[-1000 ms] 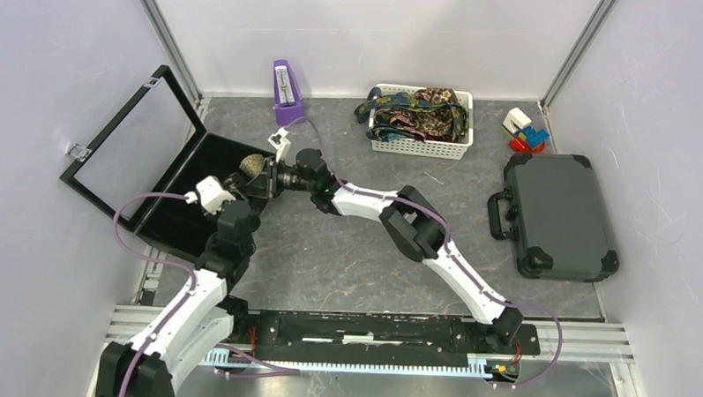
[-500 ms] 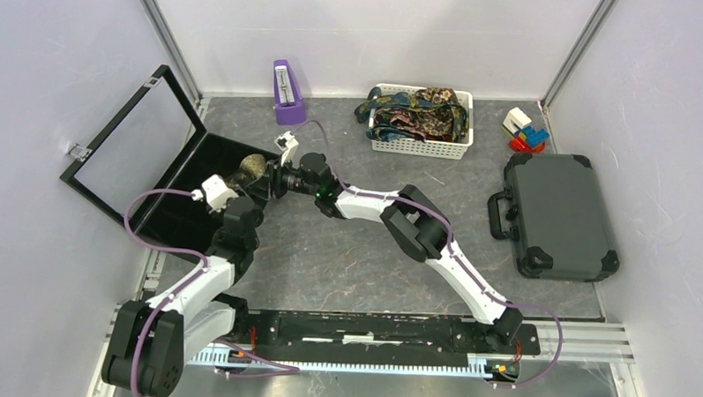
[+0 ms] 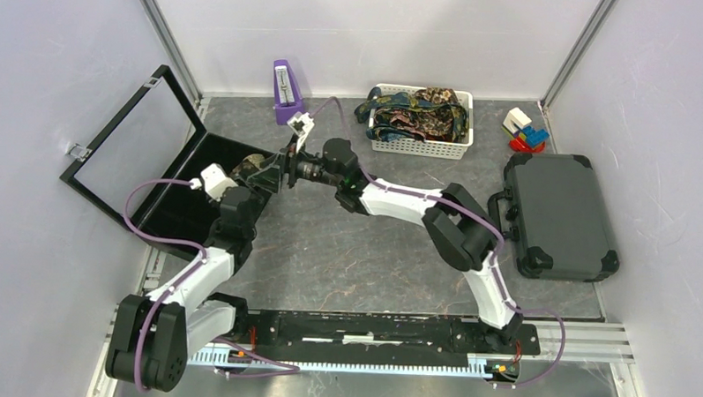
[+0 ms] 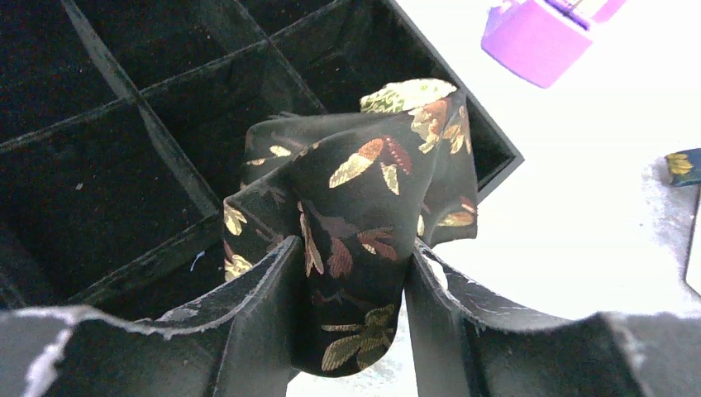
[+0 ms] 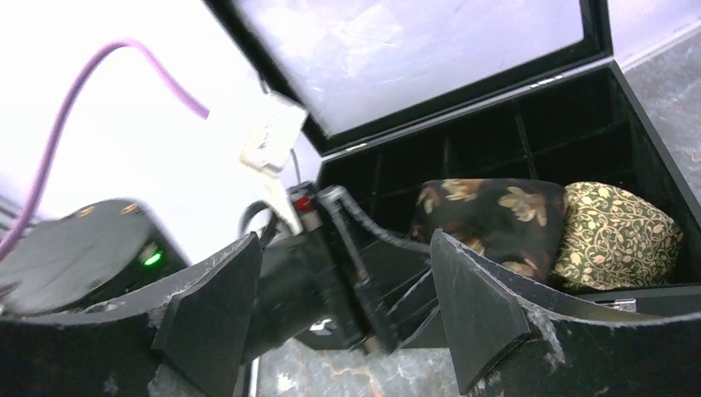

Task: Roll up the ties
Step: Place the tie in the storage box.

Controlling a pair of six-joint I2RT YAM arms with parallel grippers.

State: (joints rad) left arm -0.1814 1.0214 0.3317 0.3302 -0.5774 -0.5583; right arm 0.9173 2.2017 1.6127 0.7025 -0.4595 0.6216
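Tie (image 4: 355, 207), satiny black with gold leaf print, softly folded in pinching left jaws; right jaws spread.

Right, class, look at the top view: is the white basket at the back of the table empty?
No, the white basket is piled with patterned ties that fill it up to its rim.

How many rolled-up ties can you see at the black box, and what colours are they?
Dark leaf-print tie: 1
Gold paisley tie: 1
Total: 2
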